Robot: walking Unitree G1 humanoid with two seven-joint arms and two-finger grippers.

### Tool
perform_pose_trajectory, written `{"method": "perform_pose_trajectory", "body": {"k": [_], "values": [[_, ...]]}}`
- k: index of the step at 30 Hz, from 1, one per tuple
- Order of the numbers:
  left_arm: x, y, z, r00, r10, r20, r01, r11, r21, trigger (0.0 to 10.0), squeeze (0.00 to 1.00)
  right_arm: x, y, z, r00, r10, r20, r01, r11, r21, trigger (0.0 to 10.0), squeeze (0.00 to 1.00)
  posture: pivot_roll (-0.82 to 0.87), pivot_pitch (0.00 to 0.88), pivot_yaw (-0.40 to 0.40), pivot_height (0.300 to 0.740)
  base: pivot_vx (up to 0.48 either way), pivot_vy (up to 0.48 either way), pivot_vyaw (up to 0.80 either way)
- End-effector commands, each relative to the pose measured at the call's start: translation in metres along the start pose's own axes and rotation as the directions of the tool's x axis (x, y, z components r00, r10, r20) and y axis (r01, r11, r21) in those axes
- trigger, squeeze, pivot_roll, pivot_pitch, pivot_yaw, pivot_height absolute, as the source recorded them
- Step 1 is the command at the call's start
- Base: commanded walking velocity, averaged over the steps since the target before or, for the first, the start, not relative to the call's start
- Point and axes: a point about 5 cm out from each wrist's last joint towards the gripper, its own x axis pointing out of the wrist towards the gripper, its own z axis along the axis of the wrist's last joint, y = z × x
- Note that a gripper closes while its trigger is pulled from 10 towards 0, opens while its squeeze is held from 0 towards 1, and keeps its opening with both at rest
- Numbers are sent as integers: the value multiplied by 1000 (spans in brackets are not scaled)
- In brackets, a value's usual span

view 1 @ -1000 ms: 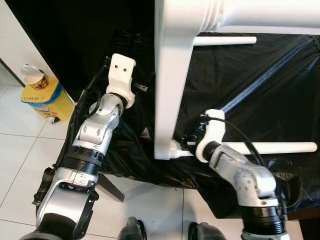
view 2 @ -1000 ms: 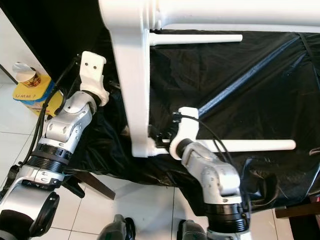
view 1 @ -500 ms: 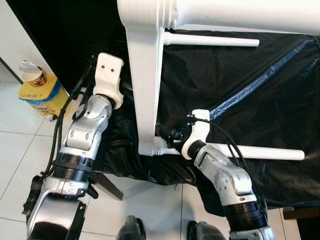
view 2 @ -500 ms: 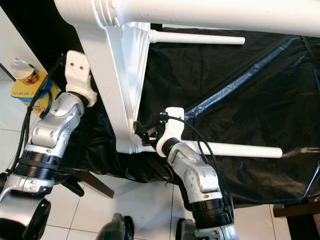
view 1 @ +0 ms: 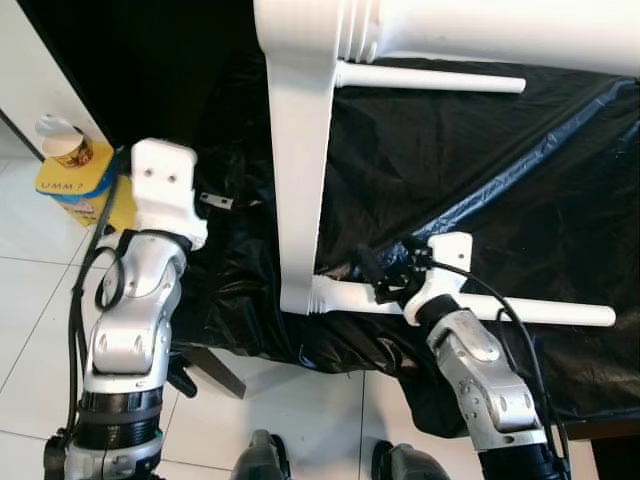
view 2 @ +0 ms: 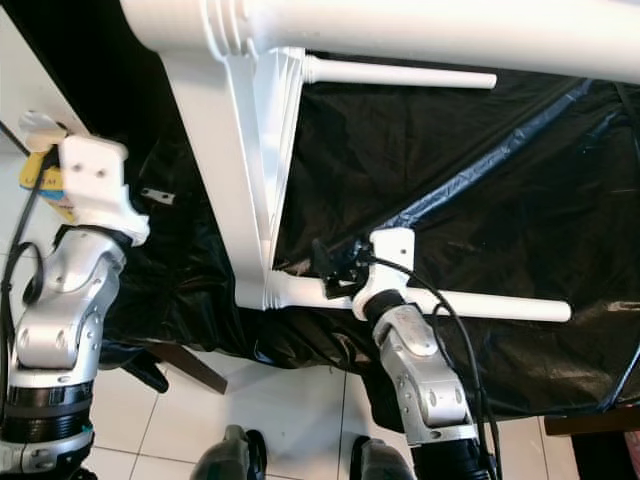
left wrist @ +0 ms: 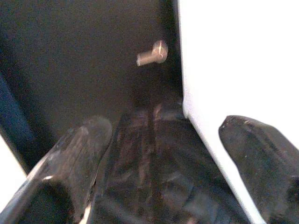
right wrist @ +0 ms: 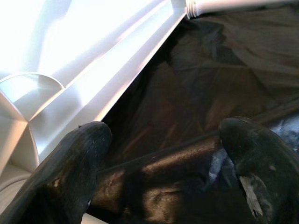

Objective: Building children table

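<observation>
A white plastic children's table (view 1: 300, 180) lies tipped on a black sheet, its rim running from the top edge down to the near side. One white leg (view 1: 430, 80) sticks out to the right at the far end. A second leg (view 1: 520, 310) is plugged in at the near corner. My right gripper (view 1: 378, 272) hovers just above that near leg's base. It is open, with only black sheet between its fingers (right wrist: 79, 158). My left gripper (left wrist: 163, 135) is open left of the rim, pointing at a small metal bolt (left wrist: 152, 53) on the dark upright panel beyond the sheet.
The black sheet (view 1: 470, 190) covers a low platform whose front edge ends at white floor tiles (view 1: 30, 330). A yellow box with a paper cup (view 1: 70, 165) stands on the floor at the left. A dark wooden support (view 1: 215, 372) juts out under the sheet.
My left arm has drawn back to the left and toward me, away from the table's rim. My right wrist has swung a little right along the near leg. The table has shifted slightly.
</observation>
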Motion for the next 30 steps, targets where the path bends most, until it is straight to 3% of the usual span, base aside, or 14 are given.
{"method": "perform_pose_trajectory", "body": {"k": [1,6,12,18,24,30], "values": [[-6,17,3,953,302,17,-302,953,-11,10000,0,-2,-1,0,1000,3,6,-3,1000,-11,10000,0,138,144,-21,740,0,0,0],[-22,11,2,964,265,11,-265,964,0,10000,0,-1,-5,3,999,11,51,-9,999,-41,10000,0,161,131,-41,740,0,0,0],[-41,8,-5,956,292,-39,-292,956,13,10000,0,1,-12,10,990,-26,139,40,995,-95,10000,0,184,119,-65,740,0,0,0],[-49,11,-13,943,323,-76,-324,946,4,10000,0,2,-17,15,980,-72,183,94,988,-119,10000,0,184,125,-72,740,0,0,0],[-56,26,-38,917,363,-163,-383,918,-108,10000,0,3,-37,20,948,-207,242,247,957,-150,10000,0,159,149,-56,740,0,0,0],[-55,25,-51,926,328,-186,-357,921,-153,10000,0,0,-49,12,932,-272,240,318,930,-185,10000,0,135,140,-41,740,0,0,0]]}}
